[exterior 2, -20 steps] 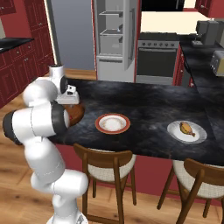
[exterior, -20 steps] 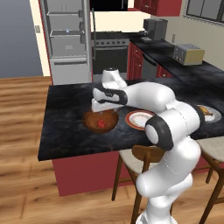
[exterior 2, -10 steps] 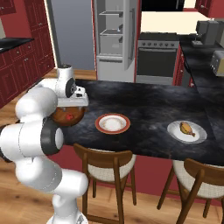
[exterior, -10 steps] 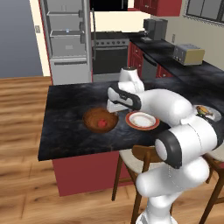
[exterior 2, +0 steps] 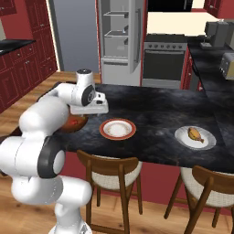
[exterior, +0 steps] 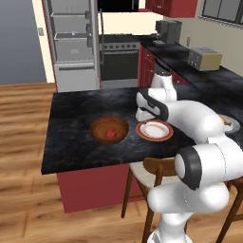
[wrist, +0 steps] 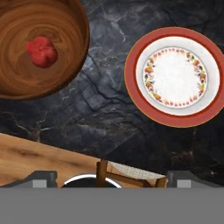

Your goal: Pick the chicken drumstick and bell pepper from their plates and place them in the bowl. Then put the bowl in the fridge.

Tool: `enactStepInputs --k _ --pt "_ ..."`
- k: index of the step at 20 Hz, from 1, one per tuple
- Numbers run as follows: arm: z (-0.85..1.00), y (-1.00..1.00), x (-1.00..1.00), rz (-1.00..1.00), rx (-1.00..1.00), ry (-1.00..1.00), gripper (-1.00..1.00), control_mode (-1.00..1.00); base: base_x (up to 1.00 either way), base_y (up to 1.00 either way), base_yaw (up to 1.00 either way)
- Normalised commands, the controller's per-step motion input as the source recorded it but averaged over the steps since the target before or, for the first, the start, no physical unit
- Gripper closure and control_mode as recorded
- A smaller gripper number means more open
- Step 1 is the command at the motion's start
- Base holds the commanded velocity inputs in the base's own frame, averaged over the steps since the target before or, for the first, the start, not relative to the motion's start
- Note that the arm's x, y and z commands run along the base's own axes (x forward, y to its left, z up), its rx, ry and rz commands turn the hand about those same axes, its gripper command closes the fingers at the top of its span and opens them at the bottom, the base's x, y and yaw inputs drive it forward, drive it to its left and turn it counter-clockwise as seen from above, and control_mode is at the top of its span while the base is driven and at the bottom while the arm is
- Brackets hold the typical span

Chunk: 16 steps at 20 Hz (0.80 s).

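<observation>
The dark brown bowl (exterior: 100, 127) stands on the black island counter with the red bell pepper (exterior: 111, 134) lying inside it; both also appear in the hand view, bowl (wrist: 26, 78) and bell pepper (wrist: 42, 51). Right of it sits the red-rimmed plate (exterior: 154, 130), bare (wrist: 177, 76). The chicken drumstick (exterior 2: 195, 134) lies on the pale plate (exterior 2: 183, 139) farther right. My gripper (exterior: 143, 115) hovers above the counter between bowl and red-rimmed plate, open, its fingertips (wrist: 41, 178) wide apart with nothing between them. The fridge (exterior: 73, 42) stands open behind the island.
Two wooden stools (exterior 2: 114, 171) stand along the island's near edge. An oven (exterior: 118, 59) is beside the fridge. A toaster (exterior: 204, 58) and a coffee machine (exterior: 167, 32) sit on the right-hand counter. Red cabinets (exterior 2: 18, 68) line the left wall.
My arm has swung right from directly over the bowl to the gap between bowl and red-rimmed plate. The bell pepper stays in the bowl. The gripper remains open.
</observation>
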Motion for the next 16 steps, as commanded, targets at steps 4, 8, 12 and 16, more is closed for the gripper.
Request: enactStepInputs --k 4,8,12,16 --pt "0.0 -0.8 -0.05 0.01 0.0 0.0 -1.0 -1.0 0.0 0.0 0.0" --pt "0.0 -0.84 0.0 0.04 0.0 0.0 -1.0 -1.0 0.0 0.0 0.0" --pt "0.0 -0.86 0.0 0.02 0.0 0.0 -1.0 -1.0 0.0 0.0 0.0" --pt "0.0 -0.87 0.0 0.01 0.0 0.02 -1.0 -1.0 0.0 0.0 0.0"
